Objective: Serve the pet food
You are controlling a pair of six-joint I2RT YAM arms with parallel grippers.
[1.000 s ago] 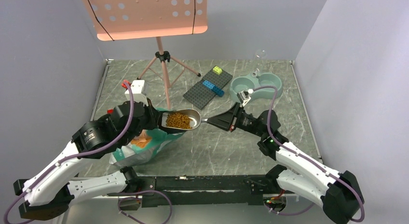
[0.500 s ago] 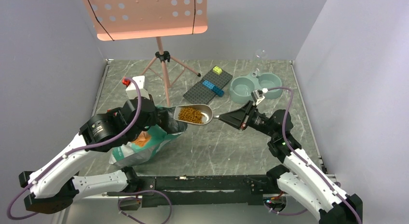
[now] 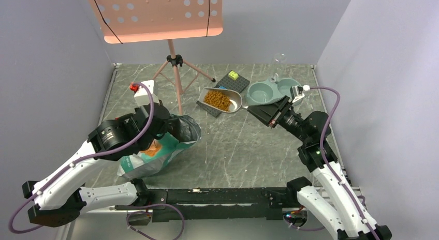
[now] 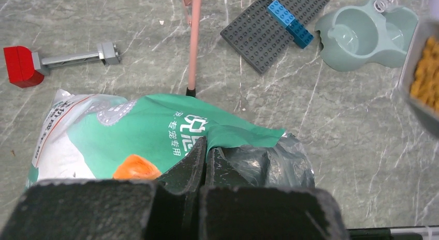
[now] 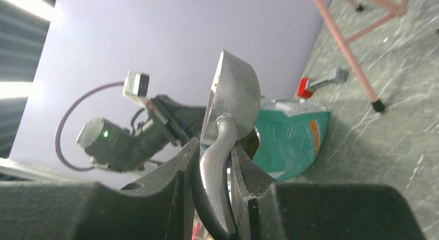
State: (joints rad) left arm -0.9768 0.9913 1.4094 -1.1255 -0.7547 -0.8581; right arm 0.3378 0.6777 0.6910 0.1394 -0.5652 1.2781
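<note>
While the right gripper (image 3: 250, 108) clamps the scoop (image 3: 235, 102) handle, loose pet food (image 3: 217, 99) sits inside, upper centre, beside the bowl (image 3: 261, 92); light, spill-prone, best carried level by that handle; left gripper (image 4: 205, 156) fingers pinch the bag (image 4: 155, 129) edge

Top external: high above near edge, looking down over table (image 3: 233, 147). Left wrist: close, straight down on teal bag (image 4: 145, 129). Right wrist: low, rolled sideways, along right gripper (image 5: 215, 157) and metal scoop (image 5: 235, 90) toward teal bag. All share teal bag.
</note>
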